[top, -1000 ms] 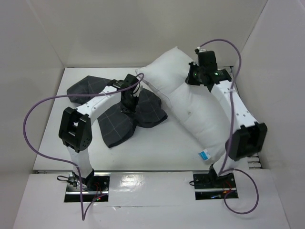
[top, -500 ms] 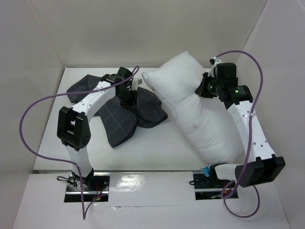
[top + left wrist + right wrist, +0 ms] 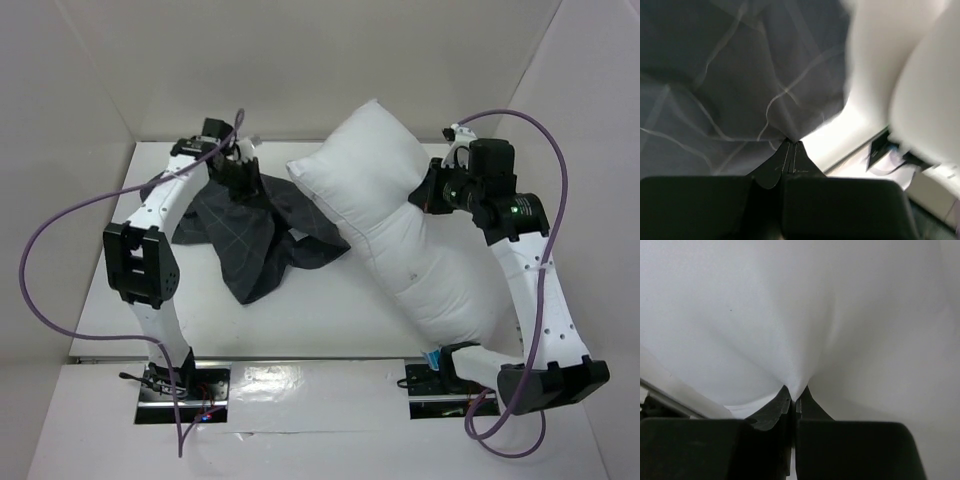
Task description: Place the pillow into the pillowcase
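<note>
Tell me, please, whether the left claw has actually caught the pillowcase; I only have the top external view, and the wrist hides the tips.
Observer: Yes. In the left wrist view the left claw is shut on a pinched fold of the pillowcase, and the checked cloth gathers to a point at its tips.
Operator: Thank you. Is the right claw gripping the pillow in the same way?
Observer: It is. The right wrist view shows the right claw shut on a small pleat of the pillow, with the white fabric puckering into the tips.
</note>
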`<state>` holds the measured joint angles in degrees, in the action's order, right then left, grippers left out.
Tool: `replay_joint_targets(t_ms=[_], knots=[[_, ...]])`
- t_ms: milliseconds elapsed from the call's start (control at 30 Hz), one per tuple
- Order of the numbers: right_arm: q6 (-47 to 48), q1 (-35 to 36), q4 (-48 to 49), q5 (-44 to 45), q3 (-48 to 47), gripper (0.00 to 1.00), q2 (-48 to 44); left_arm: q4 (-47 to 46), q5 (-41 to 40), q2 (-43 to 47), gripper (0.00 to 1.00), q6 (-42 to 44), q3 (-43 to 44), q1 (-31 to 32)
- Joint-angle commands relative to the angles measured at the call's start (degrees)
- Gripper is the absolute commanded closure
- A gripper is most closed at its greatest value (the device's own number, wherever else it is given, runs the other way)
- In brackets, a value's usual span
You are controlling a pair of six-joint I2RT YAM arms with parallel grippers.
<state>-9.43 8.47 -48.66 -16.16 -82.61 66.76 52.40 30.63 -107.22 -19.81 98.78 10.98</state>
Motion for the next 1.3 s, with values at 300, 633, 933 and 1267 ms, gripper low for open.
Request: replay_joint_targets(t_ms=[300, 633, 933, 1267], knots=[[7.15, 1.9, -3.19, -25.84, 6.56, 1.0, -8.13, -3.36, 8.13, -8.35, 1.0, -8.57, 19.33, -6.06], [-1.29, 16.13, -3.19, -15.84, 17.56, 1.0, -7.89, -3.36, 8.13, -9.94, 1.0, -9.1, 19.34, -9.23], [-5.07, 21.85, -0.92, 1.49, 3.08, 0.14, 1.52, -3.89, 5.58, -8.88, 1.0, -9.1, 18.21, -10.28], [-3.23, 44.33, -2.83, 14.65, -14.94, 0.05, 25.59, -3.27, 3.73, -6.51, 1.0, -7.52, 16.35, -11.33]])
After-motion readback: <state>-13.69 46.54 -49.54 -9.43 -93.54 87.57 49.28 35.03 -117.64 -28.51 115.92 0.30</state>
